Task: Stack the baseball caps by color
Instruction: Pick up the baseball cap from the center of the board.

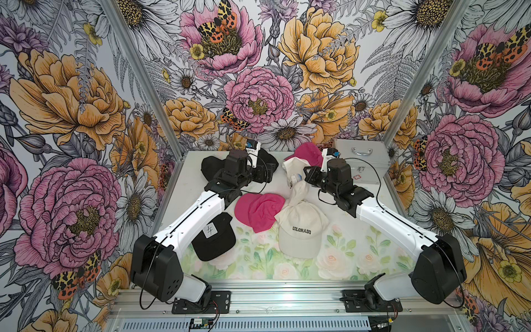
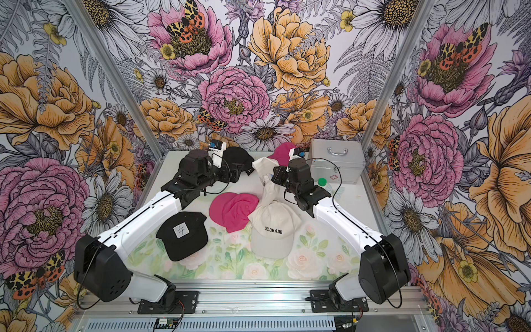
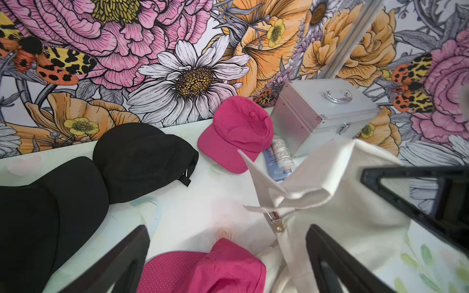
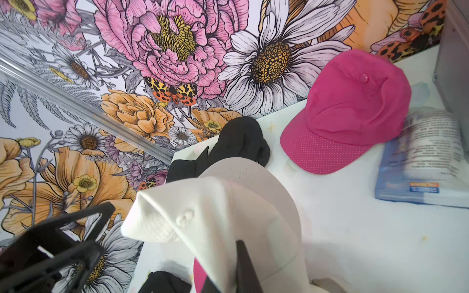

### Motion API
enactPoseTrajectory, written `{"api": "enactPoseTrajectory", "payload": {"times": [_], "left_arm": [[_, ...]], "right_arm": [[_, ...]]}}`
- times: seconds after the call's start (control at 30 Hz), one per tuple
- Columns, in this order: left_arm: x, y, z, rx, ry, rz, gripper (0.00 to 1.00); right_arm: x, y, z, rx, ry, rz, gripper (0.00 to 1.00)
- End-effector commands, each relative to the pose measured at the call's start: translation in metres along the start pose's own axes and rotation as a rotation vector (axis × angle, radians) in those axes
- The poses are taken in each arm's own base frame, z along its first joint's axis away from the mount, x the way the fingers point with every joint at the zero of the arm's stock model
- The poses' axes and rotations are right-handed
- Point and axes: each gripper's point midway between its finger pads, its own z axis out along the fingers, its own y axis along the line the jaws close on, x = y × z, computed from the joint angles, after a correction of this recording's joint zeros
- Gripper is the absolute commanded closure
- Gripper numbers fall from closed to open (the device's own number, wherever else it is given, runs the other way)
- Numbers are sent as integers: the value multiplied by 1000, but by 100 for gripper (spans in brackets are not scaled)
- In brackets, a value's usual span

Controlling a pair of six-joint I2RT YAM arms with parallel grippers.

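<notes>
My right gripper [image 4: 237, 256] is shut on a cream-white cap [image 4: 215, 218] and holds it up off the table; it hangs crumpled in both top views [image 1: 297, 186] [image 2: 268, 184]. My left gripper [image 3: 228, 263] stands open over the edge of a hot pink cap [image 3: 203, 271] and holds nothing. That pink cap [image 1: 258, 212] lies mid-table beside a cream "COLORADO" cap [image 1: 301, 230]. A black cap with a white patch [image 2: 182, 235] lies front left. Two black caps [image 3: 144, 152] [image 3: 50, 203] lie at the back left, and another pink cap [image 3: 238, 132] [image 4: 350, 111] at the back.
A silver metal case [image 1: 359, 161] [image 3: 324, 111] with a handle stands at the back right. A small white bottle lies beside it, next to the back pink cap. Flowered walls close in on three sides.
</notes>
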Motion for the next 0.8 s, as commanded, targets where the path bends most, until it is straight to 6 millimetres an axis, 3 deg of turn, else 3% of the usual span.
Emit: {"api": "enactPoseTrajectory", "payload": {"times": [0.0,0.1,0.3,0.43,0.53,0.67,0.77], "left_arm": [[4,-66,-10,209,-53,231,1],[25,-94,6,235,-1,360,1],[37,-129,53,260,106,409,6],[38,-124,83,176,129,408,17],[39,-121,92,167,141,404,32],[37,-126,85,219,137,385,68],[36,-124,75,260,134,369,87]], "right_arm": [[-8,4,-7,2,-53,169,100],[-2,0,-6,24,-62,235,100],[-1,4,-8,29,-84,255,100],[2,-1,-10,34,-91,278,100],[0,-4,-13,44,-107,281,100],[-3,-13,-18,71,-139,279,97],[-5,-22,-19,91,-149,282,90]]}}
